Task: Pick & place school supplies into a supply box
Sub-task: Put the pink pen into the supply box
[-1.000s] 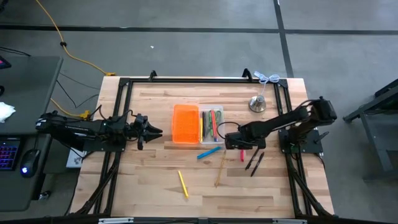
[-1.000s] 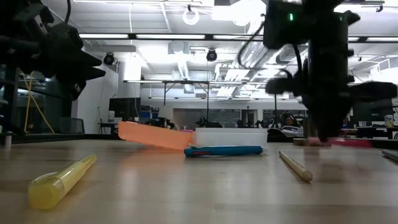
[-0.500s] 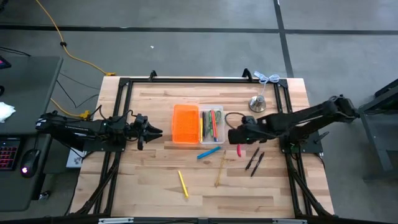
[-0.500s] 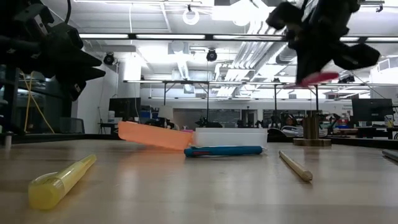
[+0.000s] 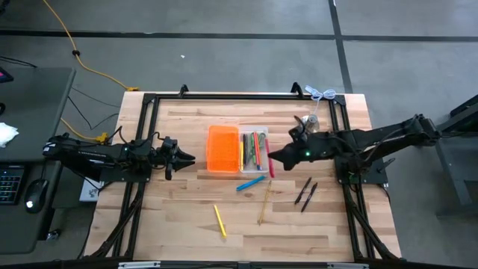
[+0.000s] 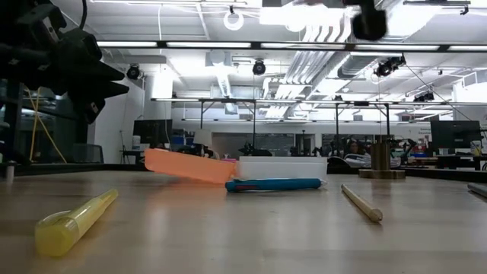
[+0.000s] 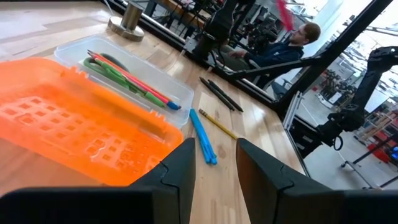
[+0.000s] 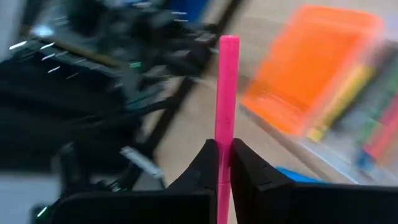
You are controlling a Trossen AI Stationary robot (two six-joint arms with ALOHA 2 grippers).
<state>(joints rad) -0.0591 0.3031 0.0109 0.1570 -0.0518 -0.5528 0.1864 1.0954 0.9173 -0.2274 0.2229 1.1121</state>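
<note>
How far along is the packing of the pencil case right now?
Done: several pens and green-handled scissors lie in the clear tray. In hand: the right claw is shut on a pink marker at the tray's right edge. Left: blue pen, wooden pencil, yellow highlighter, two black pens. Left claw waits.

Pens (image 5: 252, 149) lie in the supply box (image 5: 224, 149); pencil (image 5: 264, 201) outside.

We note two dark, slender jointed arms; the right arm (image 5: 351, 142) carries a small green light, the left arm (image 5: 112, 153) matte black
</note>
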